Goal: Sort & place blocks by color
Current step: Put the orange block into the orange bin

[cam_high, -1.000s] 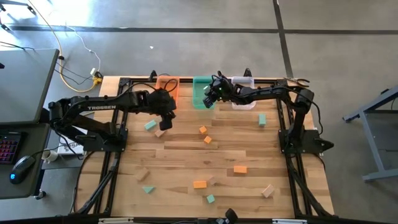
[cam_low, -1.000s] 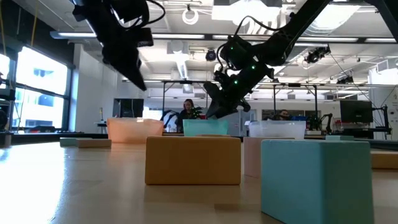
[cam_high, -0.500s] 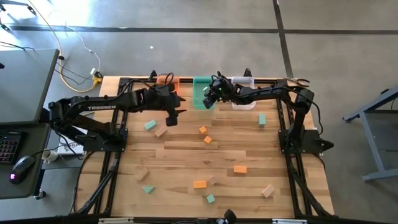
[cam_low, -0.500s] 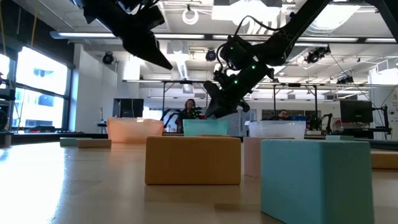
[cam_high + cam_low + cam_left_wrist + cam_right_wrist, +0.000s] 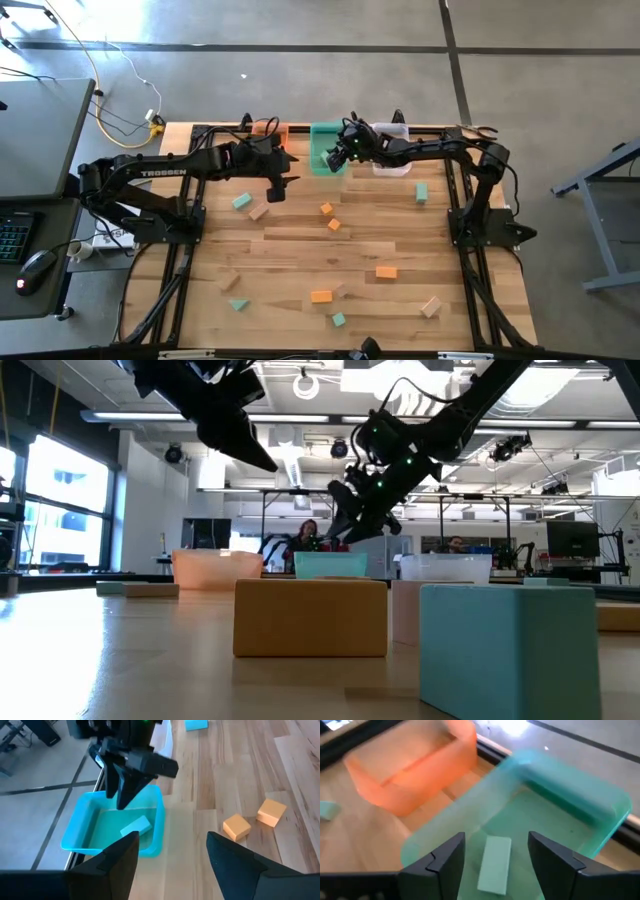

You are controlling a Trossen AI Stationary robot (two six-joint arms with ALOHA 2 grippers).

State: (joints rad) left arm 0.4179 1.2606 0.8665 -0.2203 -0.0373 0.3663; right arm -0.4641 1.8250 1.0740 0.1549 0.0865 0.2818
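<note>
My right gripper [image 5: 333, 158] [image 5: 496, 840] hangs open above the green bin [image 5: 322, 131] [image 5: 580, 795] at the table's far edge. Below its fingers a teal block [image 5: 495, 865] [image 5: 136, 826] lies flat on the bin's floor. My left gripper [image 5: 279, 188] [image 5: 170, 855] stands open and holds nothing, up in the air left of the green bin and in front of the orange bin [image 5: 415, 775]. Loose blocks lie on the table: two orange ones [image 5: 326, 208] [image 5: 334, 224] near the middle, a teal one [image 5: 241, 201] and a wooden one [image 5: 259, 212] near my left gripper.
A clear bin [image 5: 392, 160] stands to the right of the green one. More blocks lie scattered toward the near edge: orange [image 5: 386, 271] [image 5: 321, 296], teal [image 5: 339, 320] [image 5: 422, 192] [image 5: 238, 304], wooden [image 5: 431, 306] [image 5: 231, 283]. People sit in the room beyond the table [image 5: 305, 532].
My right gripper has opened over the green bin and risen slightly. My left gripper has tipped up from a steep downward slant to a shallower one, has swung a little toward the green bin, and has then kept still.
</note>
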